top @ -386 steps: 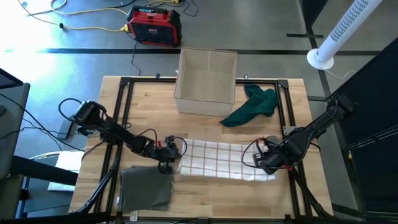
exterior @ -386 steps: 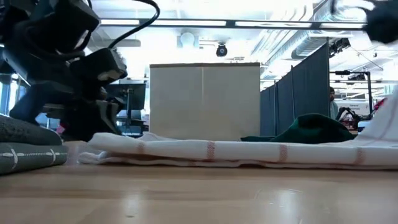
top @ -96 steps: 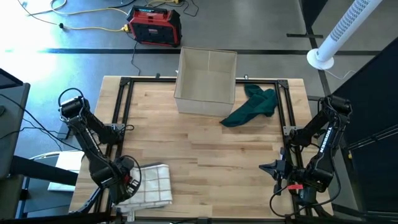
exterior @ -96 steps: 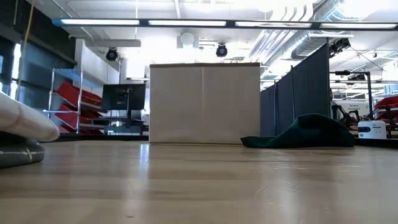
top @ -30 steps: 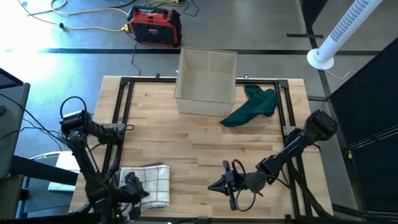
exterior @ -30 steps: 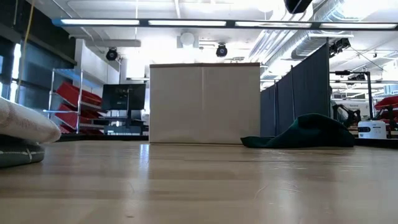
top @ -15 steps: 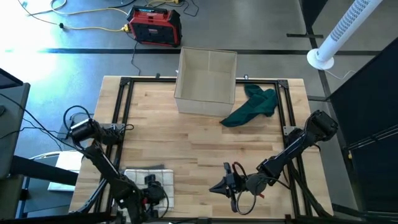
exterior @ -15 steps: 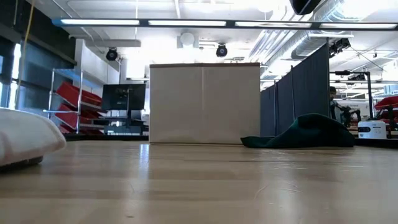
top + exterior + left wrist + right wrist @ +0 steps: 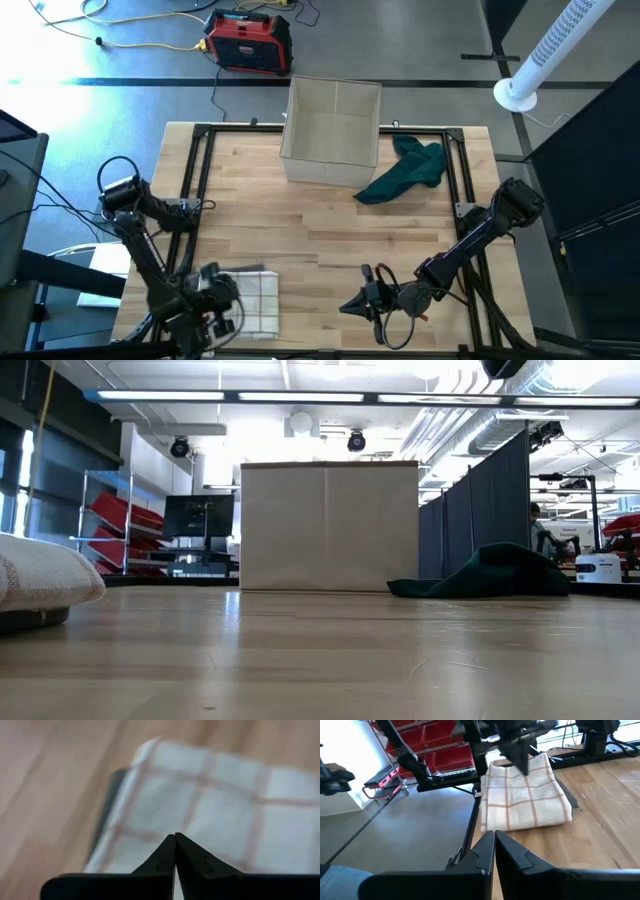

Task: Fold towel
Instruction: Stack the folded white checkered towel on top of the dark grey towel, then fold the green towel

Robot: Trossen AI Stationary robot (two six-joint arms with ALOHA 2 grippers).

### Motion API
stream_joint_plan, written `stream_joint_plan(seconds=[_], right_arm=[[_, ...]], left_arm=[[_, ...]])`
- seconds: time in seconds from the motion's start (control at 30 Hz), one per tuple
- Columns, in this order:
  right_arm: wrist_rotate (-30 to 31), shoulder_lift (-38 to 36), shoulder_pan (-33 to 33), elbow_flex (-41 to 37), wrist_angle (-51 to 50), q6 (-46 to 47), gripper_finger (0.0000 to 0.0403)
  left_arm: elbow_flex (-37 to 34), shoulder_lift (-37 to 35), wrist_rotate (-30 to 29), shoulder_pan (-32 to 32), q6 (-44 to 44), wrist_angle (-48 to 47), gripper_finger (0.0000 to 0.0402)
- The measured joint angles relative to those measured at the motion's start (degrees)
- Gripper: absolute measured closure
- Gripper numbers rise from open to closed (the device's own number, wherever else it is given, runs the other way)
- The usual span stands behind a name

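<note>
Left hand point(image 9: 213, 292), clenched empty, sits over folded towel point(image 9: 255, 302) w/ towel beneath.

The worktop point(image 9: 330, 225) is light wood with a smooth, slightly shiny finish. The folded towel point(image 9: 526, 795) is soft matt cloth, white with thin reddish checks. The box point(image 9: 332, 132) looks like matt beige cardboard. The green cloth point(image 9: 405, 170) is matt and crumpled. The frame point(image 9: 200, 150) is dark metal.
</note>
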Motion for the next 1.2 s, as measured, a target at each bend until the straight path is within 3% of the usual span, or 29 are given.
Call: stream_joint_plan(seconds=[0.2, 0.47, 0.57, 0.67, 0.8, 0.9, 1.1, 1.2], right_arm=[[0.0, 0.0, 0.7, 0.0, -0.2, 0.5, 0.0403], [1.5, 0.0, 0.7, 0.0, -0.2, 0.7, 0.0403], [1.4, -0.5, 0.8, 0.0, -0.7, 2.1, 0.0403], [1.4, -3.3, 0.8, 0.0, -4.2, 3.7, 0.0403], [3.0, -9.5, 0.7, 0.0, -15.1, 8.1, 0.0403], [3.0, -15.5, -0.5, 0.0, -27.5, 13.1, 0.0403], [1.8, -27.2, -3.9, 0.0, -55.1, 21.4, 0.0403], [1.1, -32.2, -6.5, 0.0, -68.0, 25.7, 0.0403]], left_arm=[[-4.4, 0.0, 5.0, -4.4, -14.8, -4.2, 0.0401], [-9.9, 0.0, 5.1, -5.6, -16.6, 1.7, 0.0401], [-8.2, -0.2, 5.5, -4.7, -15.8, -2.6, 0.0401], [-4.4, -1.2, 0.7, -3.3, -15.6, -9.5, 0.0401], [-0.1, -3.0, -10.9, -1.1, -13.1, -15.9, 0.0401], [0.2, -5.2, -19.4, 1.7, -8.9, -15.8, 0.0401], [0.2, -9.2, -28.4, 10.7, 8.1, -10.4, 0.0401], [0.2, -11.1, -28.6, 17.1, 21.0, -4.7, 0.0401]])
